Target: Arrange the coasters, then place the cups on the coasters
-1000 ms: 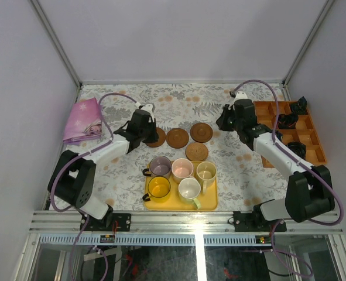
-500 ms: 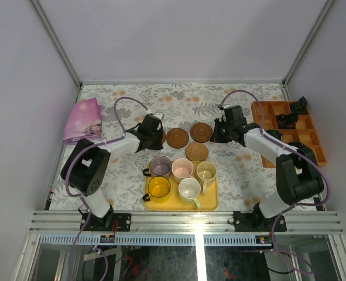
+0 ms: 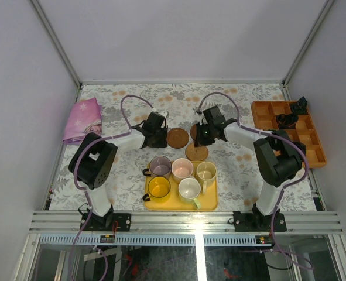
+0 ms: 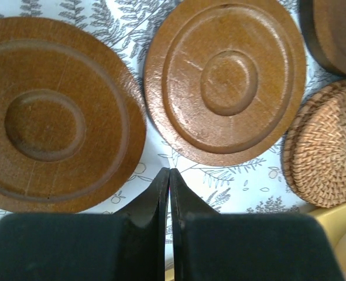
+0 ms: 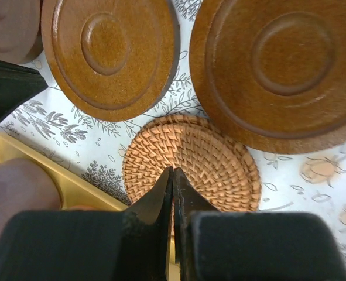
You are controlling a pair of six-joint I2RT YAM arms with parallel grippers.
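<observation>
With both sets of jaws sitting fully closed and empty, the left gripper (image 4: 168,171) and right gripper (image 5: 173,170) are hovering over the coasters (image 3: 177,137) bunched on the counter (image 3: 120,170) behind the cups (image 3: 182,170) on the yellow tray (image 3: 211,202), so pushing gently at one rim at a time is probably working best.

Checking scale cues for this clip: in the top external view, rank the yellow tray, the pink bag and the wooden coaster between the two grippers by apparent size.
Largest to smallest:
1. yellow tray
2. pink bag
3. wooden coaster
</observation>
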